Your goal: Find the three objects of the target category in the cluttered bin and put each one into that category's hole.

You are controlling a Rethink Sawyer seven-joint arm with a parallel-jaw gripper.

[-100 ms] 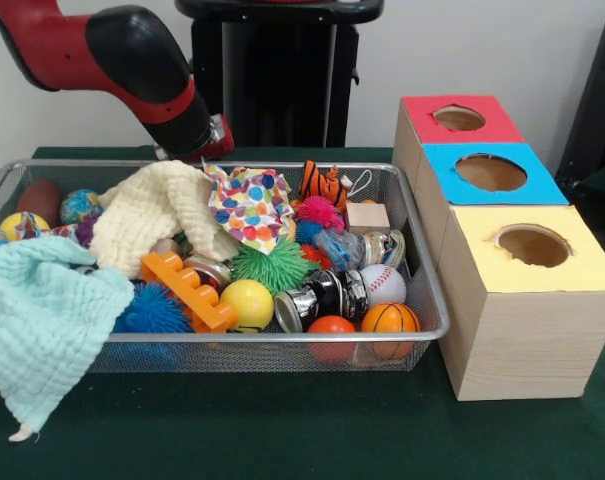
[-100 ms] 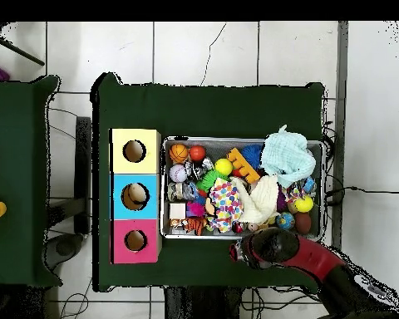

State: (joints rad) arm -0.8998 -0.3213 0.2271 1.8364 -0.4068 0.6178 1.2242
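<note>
Clutter fills the wire mesh bin (image 1: pixel 422 290) in the front view: a cream knitted cloth (image 1: pixel 152 212) and a spotted cloth (image 1: pixel 250 205) lie over the middle, a pale green cloth (image 1: pixel 42 320) hangs over the near left rim, and balls sit along the near right side, among them a baseball (image 1: pixel 384 283), a small basketball (image 1: pixel 390 320), a yellow ball (image 1: pixel 247 303) and an orange ball (image 1: pixel 332 328). Right of the bin stand three boxes, each with a hole on top: yellow (image 1: pixel 527 265) nearest, blue (image 1: pixel 492 172) next, red (image 1: pixel 457 118) farthest. Which category is the target cannot be read from the pictures, and the bin looks full, so I judge the sorting barely begun. The red and black arm (image 1: pixel 132 60) reaches down to the bin's far rim, just behind the cream cloth; its end is hidden there, so I cannot tell whether the jaws stand apart or together, or whether they touch anything. In the overhead view the arm's end (image 2: pixel 265 247) sits at the bin's bottom edge, outside the pile. The blue box's hole (image 2: pixel 135 196) shows something pale inside, perhaps an object already dropped; the yellow and red holes look dark.
</note>
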